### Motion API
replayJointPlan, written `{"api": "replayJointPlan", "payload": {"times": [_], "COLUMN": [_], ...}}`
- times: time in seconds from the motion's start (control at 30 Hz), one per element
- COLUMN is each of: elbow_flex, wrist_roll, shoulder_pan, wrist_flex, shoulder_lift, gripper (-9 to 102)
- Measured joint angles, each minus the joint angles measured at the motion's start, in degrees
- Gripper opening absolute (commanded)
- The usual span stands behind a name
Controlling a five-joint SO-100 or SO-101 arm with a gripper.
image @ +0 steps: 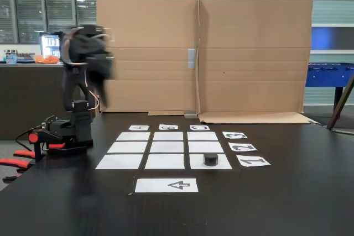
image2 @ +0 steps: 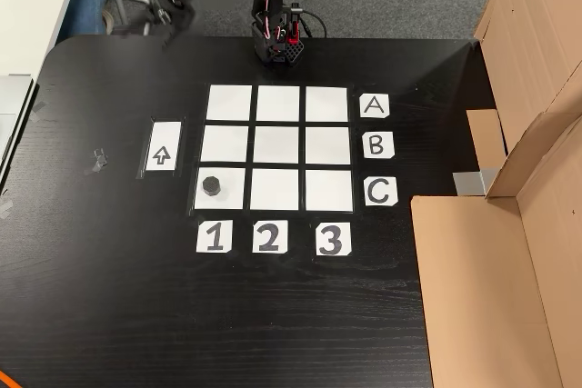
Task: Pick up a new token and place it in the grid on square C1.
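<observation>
Token (image2: pixel 211 186) is sitting on square C1 (image2: pixel 232 190), at about 7 o'clock of the grid (image2: pixel 278 145) in the other view, apart from the end effector (image2: pixel 164 23), which is blurring at 11 o'clock; can't tell open or closed. Judging: placement looks done, arm should be retreating clear without sweeping over the papers.

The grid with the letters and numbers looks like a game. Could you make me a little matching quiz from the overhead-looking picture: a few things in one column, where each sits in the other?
Things:
1. token
2. arrow sheet
3. label A
4. label 3

Places, as that view shows them:
a. left of the grid
b. below the grid's right column
c. on square C1
d. right of the grid's top row

Pairs: 1-c, 2-a, 3-d, 4-b
</observation>
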State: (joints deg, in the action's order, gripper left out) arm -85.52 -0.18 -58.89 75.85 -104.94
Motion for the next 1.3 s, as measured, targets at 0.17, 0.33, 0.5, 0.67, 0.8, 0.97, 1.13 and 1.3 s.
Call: {"api": "replayJointPlan", "payload": {"times": [0.17, 0.33, 0.5, 0.67, 0.8, 0.97, 1.13, 1.3], "elbow_flex": [-7.38, -17.49, -27.86, -35.33, -42.1, -50.01, -58.62, -65.13], "wrist_roll": [-1.14, -2.55, -3.52, -5.62, -6.86, -6.94, -7.03, -7.12], "shoulder_pan": [-5.62, -10.37, -15.03, -18.19, -19.69, -20.48, -20.48, -20.48], "wrist_flex": [-3.43, -9.14, -17.4, -20.39, -23.38, -25.75, -29.0, -29.88], "shoulder_lift": [-3.52, -6.24, -10.11, -13.71, -17.23, -22.32, -29.53, -35.86], "gripper": [46, 46, 46, 42, 39, 39, 27, 26]}}
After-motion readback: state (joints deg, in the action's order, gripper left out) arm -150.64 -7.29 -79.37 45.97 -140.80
